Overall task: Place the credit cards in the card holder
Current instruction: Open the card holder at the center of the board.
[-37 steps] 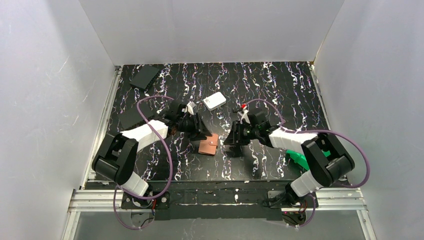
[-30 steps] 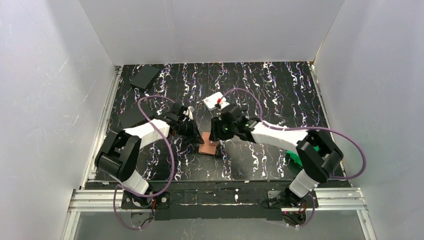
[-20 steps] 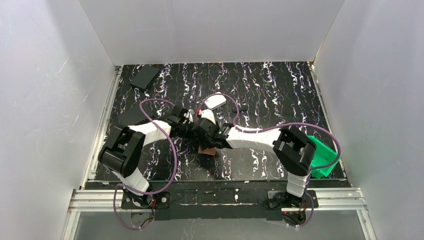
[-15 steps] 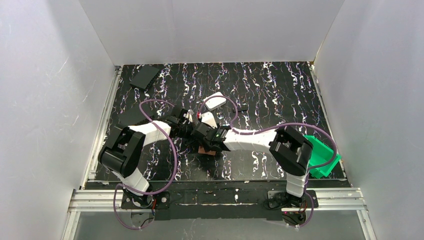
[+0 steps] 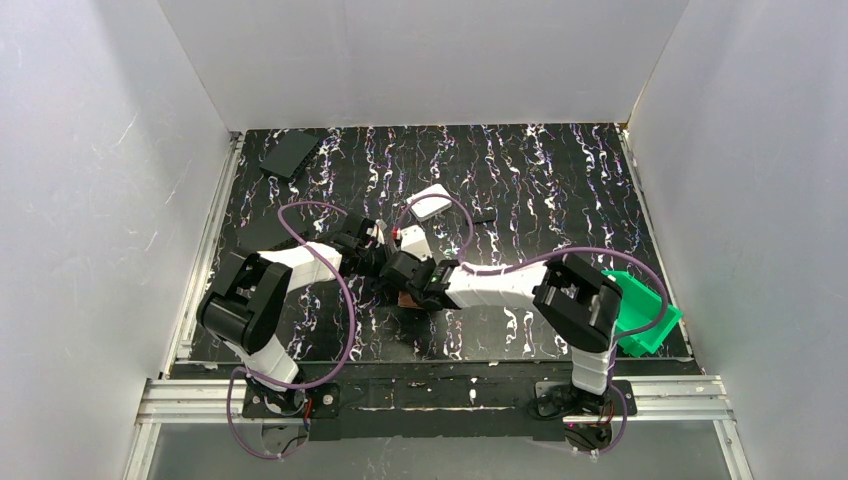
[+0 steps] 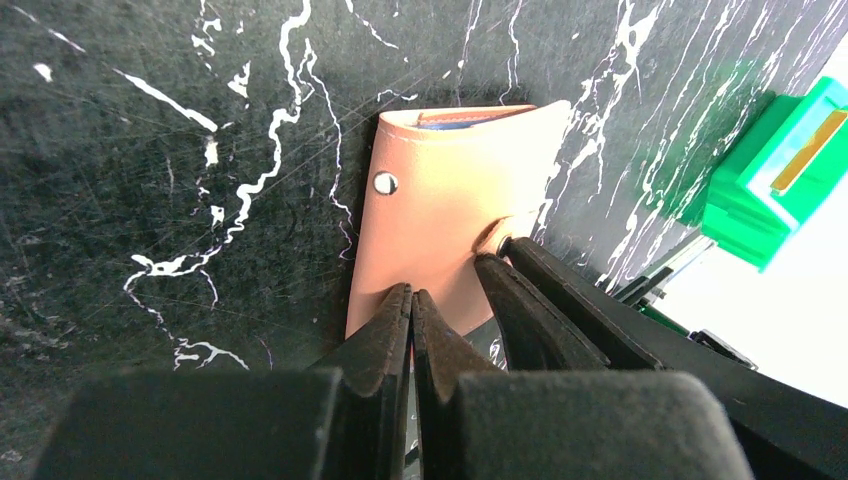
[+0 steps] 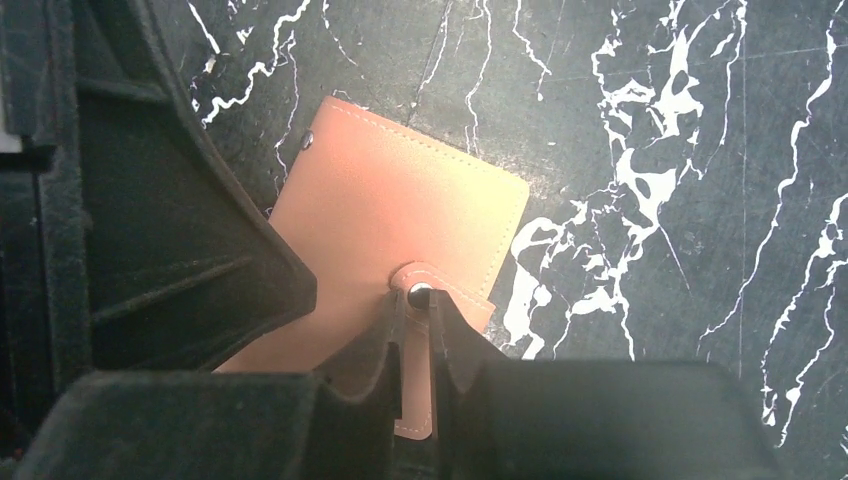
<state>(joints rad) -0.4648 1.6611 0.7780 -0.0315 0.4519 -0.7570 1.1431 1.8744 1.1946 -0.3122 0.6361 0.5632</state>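
The orange-brown card holder (image 5: 408, 300) lies folded on the black marbled table, clearly seen in the left wrist view (image 6: 450, 200) and the right wrist view (image 7: 390, 220). My right gripper (image 7: 417, 300) is shut on its snap tab (image 7: 415, 390), fingertips either side of the metal snap. My left gripper (image 6: 412, 295) is shut, its tips pressed on the holder's near edge, beside the right fingers (image 6: 540, 300). Both grippers meet over the holder (image 5: 400, 285). Two dark flat rectangles, perhaps the credit cards, lie at the back left (image 5: 290, 153) and beside the left arm (image 5: 260, 237).
A white rounded box (image 5: 430, 203) sits just behind the grippers, with a small black piece (image 5: 483, 215) to its right. A green plastic bin (image 5: 640, 312) stands at the right near the right arm's base. White walls enclose the table on three sides.
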